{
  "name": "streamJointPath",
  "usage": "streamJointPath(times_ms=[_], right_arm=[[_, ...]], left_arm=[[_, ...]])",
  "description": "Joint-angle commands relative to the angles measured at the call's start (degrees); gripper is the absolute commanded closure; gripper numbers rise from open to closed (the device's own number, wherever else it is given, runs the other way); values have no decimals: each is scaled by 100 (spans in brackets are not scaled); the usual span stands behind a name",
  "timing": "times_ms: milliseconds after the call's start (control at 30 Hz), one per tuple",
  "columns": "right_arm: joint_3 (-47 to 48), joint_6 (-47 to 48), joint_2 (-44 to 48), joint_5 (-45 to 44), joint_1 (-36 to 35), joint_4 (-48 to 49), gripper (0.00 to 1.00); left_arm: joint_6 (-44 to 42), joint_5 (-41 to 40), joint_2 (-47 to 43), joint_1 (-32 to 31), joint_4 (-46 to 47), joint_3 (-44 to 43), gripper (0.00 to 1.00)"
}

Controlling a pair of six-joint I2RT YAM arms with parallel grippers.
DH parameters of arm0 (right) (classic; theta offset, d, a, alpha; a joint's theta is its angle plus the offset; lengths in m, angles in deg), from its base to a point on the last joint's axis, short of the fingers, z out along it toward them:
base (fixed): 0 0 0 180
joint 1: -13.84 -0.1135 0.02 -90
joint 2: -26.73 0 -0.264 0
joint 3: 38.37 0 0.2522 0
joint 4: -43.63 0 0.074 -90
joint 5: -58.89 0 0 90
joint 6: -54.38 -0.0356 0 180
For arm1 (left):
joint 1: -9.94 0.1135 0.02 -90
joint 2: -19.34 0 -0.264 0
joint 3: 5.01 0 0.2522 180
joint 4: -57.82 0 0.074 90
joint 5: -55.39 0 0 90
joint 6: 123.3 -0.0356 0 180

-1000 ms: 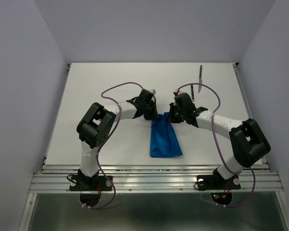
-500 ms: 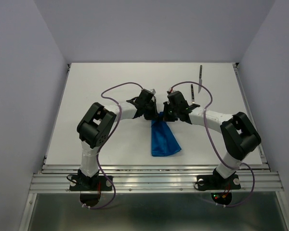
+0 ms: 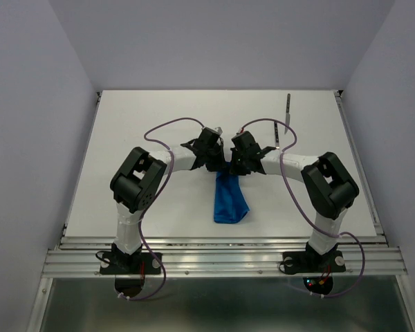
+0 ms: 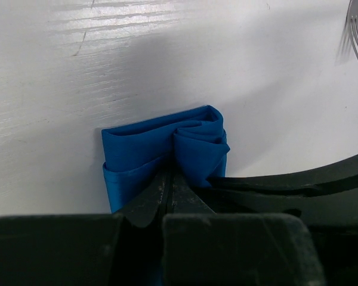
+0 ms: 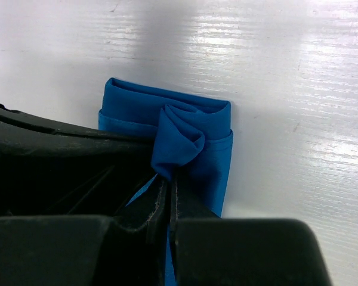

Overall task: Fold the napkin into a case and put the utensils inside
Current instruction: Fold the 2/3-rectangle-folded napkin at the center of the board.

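Your two grips met over the middle of the bench (image 3: 145, 124), where the blue napkin (image 3: 230, 200) lay as a narrow folded strip. The left end effector (image 4: 170, 179) was pinched tight on the strip's far end. The right end effector (image 5: 169, 179) was pinched tight on that same end from the other side, and the cloth bunched into a small rolled pleat between the two. The strip's long axis ran near to far, from the side of the bench's near edge up to the pinched end, leaning slightly. Its near end spread wider and lay flat, while its far end drew in narrow at the grips. By the look of it, you were in the folding stage. Both wrist views showed the cloth doubled into layers, but the fold did not look finished, with the far end crumpled rather than lying open and flat. The fork (image 3: 277, 135) lay near the right end effector, off to its far right, and the knife (image 3: 288, 111) lay beyond it toward the far right corner. Both pointed roughly near to far, and both were outside the cloth. Finishing the fold and loading them were still left to do.
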Motion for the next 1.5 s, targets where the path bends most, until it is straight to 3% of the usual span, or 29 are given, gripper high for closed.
streamJointPath(times_ms=[0, 500, 933, 1467], right_arm=[[237, -268, -219, -466, -70, -90, 99], [351, -400, -685, -730, -70, -337, 99], [562, -321, -536, -686, -70, -539, 99], [826, -233, -448, -695, -123, -706, 99]], left_arm=[[30, 138, -171, -58, 123, -36, 100], [170, -63, -1691, 372, -69, 991, 100], [179, -152, -1516, 434, -193, 1616, 100], [592, 50, -1165, -251, 105, 1678, 100]])
